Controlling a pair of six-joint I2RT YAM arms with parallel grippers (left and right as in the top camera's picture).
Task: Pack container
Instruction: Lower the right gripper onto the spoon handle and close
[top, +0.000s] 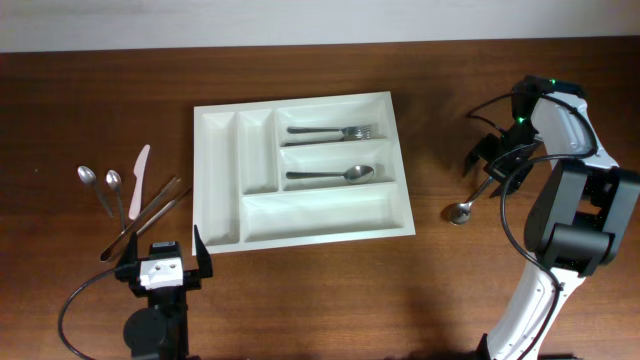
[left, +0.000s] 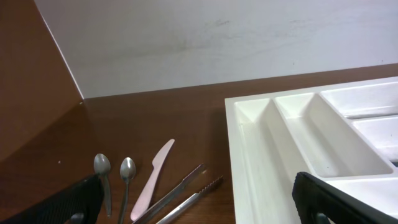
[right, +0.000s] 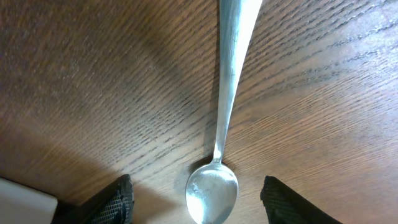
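Left fingers (top: 163, 252): spread wide and holding nothing, hovering at the near edge of the worktop (top: 450, 290), just in front of the loose cutlery.
Loose cutlery, left side: two small spoons (top: 113, 180), a pale knife (top: 138, 175) and metal tongs (top: 150, 212) lie close together beside the tray, outside it.
Tray (top: 217, 180): sits mid-worktop between the two arms, long side running left to right.
Tray contents: a fork (top: 335, 131) lies in the far wide compartment and a packed spoon (top: 335, 175) in the middle one. The near wide compartment and both narrow slots look bare.
Stray spoon (top: 462, 210): lies on the wood to the right of the tray, bowl nearer the tray, handle slanting away towards the right arm.
Right fingers (right: 196, 186): parted, one either side of the stray spoon's handle, with wood showing on both sides, so nothing is grasped.
Key relation: the right arm is far nearer this spoon. Its handle runs lengthwise between the fingers, and the tray lies to their left.
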